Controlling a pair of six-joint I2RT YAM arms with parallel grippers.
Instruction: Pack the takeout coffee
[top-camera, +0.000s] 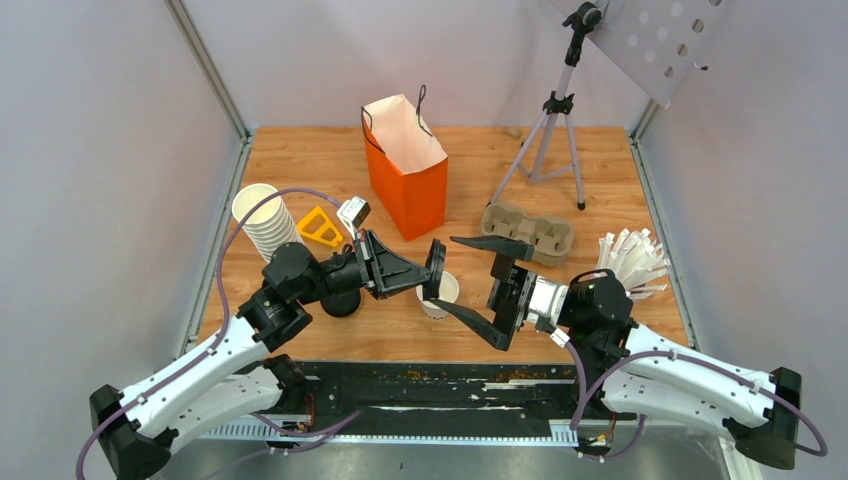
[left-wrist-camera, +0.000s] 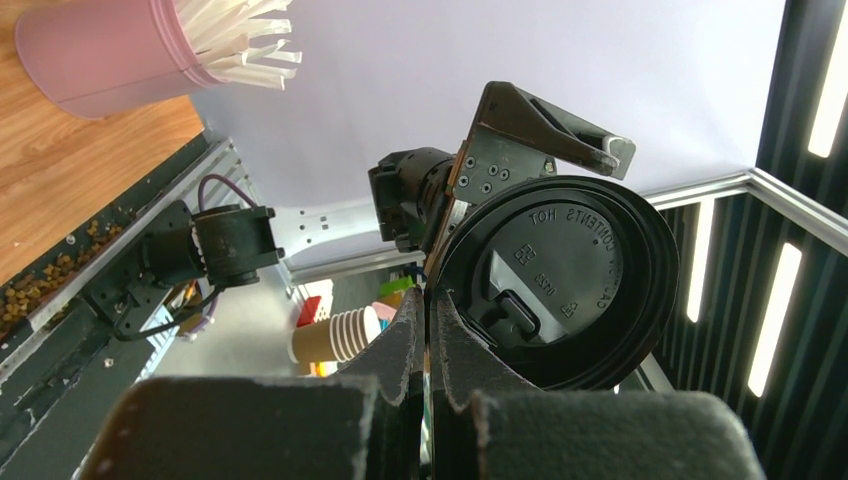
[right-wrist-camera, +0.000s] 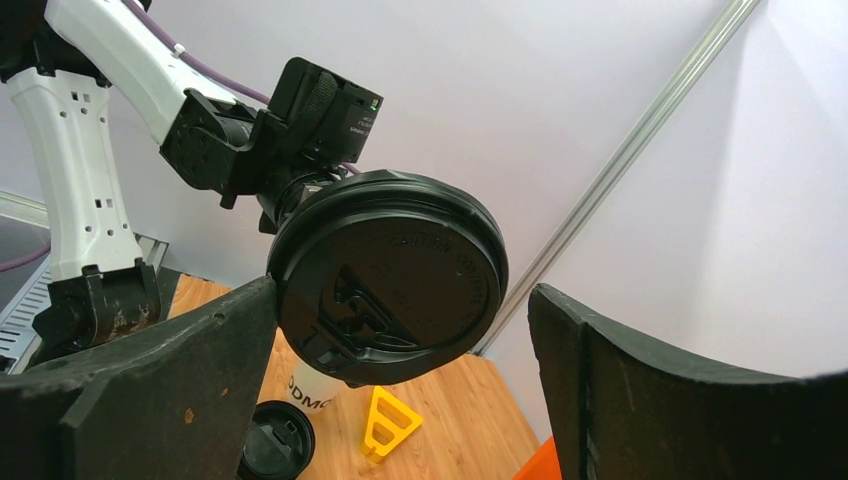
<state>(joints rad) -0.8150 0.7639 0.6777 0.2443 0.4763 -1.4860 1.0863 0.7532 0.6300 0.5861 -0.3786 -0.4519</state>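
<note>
My left gripper (top-camera: 428, 275) is shut on the rim of a black lid (top-camera: 437, 268), holding it upright on edge above an open white paper cup (top-camera: 443, 296). In the left wrist view its fingers (left-wrist-camera: 405, 335) pinch the lid (left-wrist-camera: 560, 280) at the lower left rim. My right gripper (top-camera: 441, 271) stands open with one jaw on each side of that lid, apart from it; its wrist view shows the lid (right-wrist-camera: 390, 275) between wide jaws. The white cup (right-wrist-camera: 305, 385) stands below. A black-lidded thing (top-camera: 340, 302) (right-wrist-camera: 275, 445) sits under my left arm; I cannot tell whether a cup is beneath it.
An orange paper bag (top-camera: 405, 170) stands open at the back centre. A stack of lidless white cups (top-camera: 262, 222) and a yellow wedge (top-camera: 320, 228) lie left. A cardboard cup carrier (top-camera: 530, 232), a tripod (top-camera: 550, 130) and a pink holder of white sticks (top-camera: 630, 262) stand right.
</note>
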